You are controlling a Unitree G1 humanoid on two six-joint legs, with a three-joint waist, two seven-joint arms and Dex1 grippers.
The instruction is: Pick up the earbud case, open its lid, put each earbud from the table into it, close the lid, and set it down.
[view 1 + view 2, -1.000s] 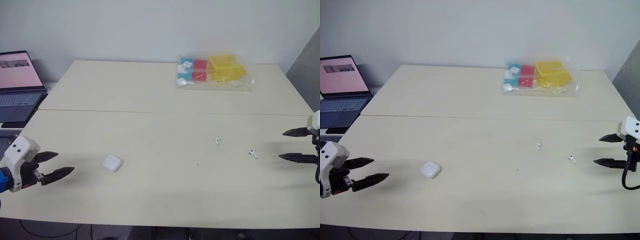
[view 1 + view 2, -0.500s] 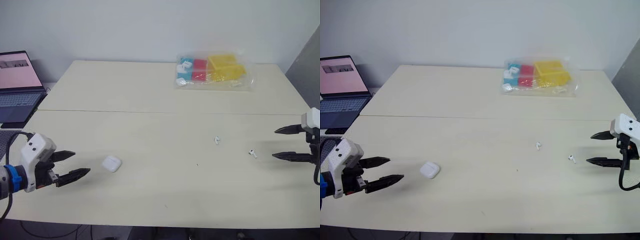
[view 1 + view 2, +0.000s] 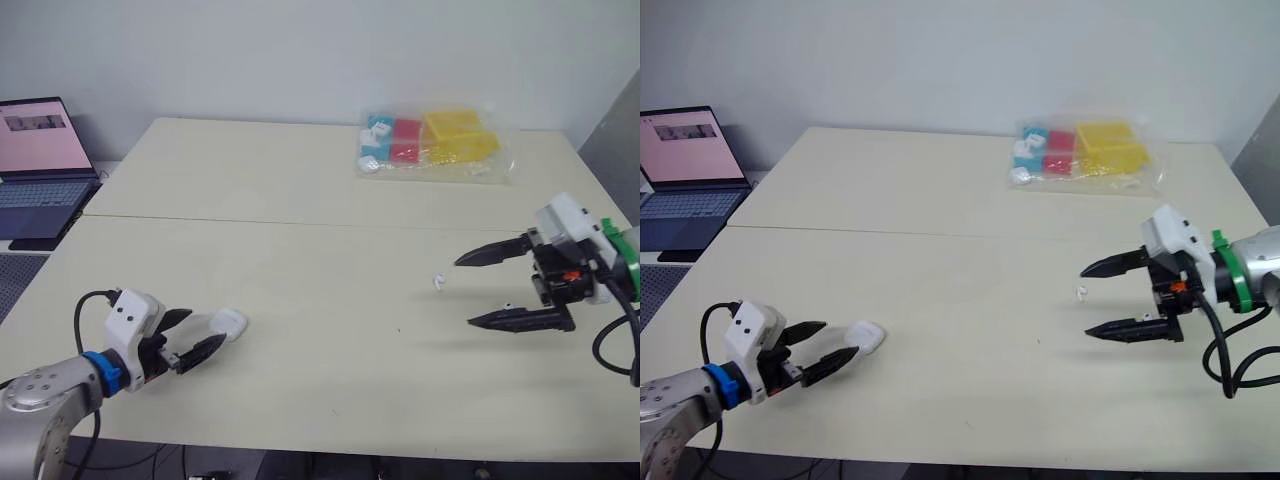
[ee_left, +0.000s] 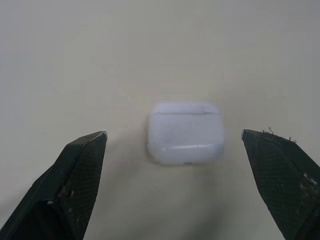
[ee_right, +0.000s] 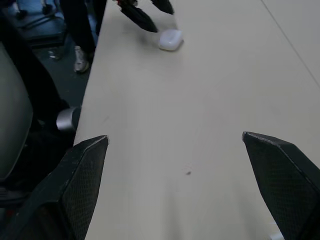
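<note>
Two black fingers of the left gripper [image 3: 207,327] stood spread apart at lower left. The white earbud case [image 3: 230,321] lay shut on the table [image 3: 300,250], just off their tips. Right of centre lay one earbud [image 3: 438,281], just beside the right gripper [image 3: 463,292], which was likewise spread wide and empty.

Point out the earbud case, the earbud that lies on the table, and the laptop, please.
earbud case [image 4: 185,132]: left wrist view, middle of its upper face.
earbud [image 3: 438,282]: left eye view, on its white body.
laptop [image 3: 40,140]: left eye view, middle of its lit screen.
</note>
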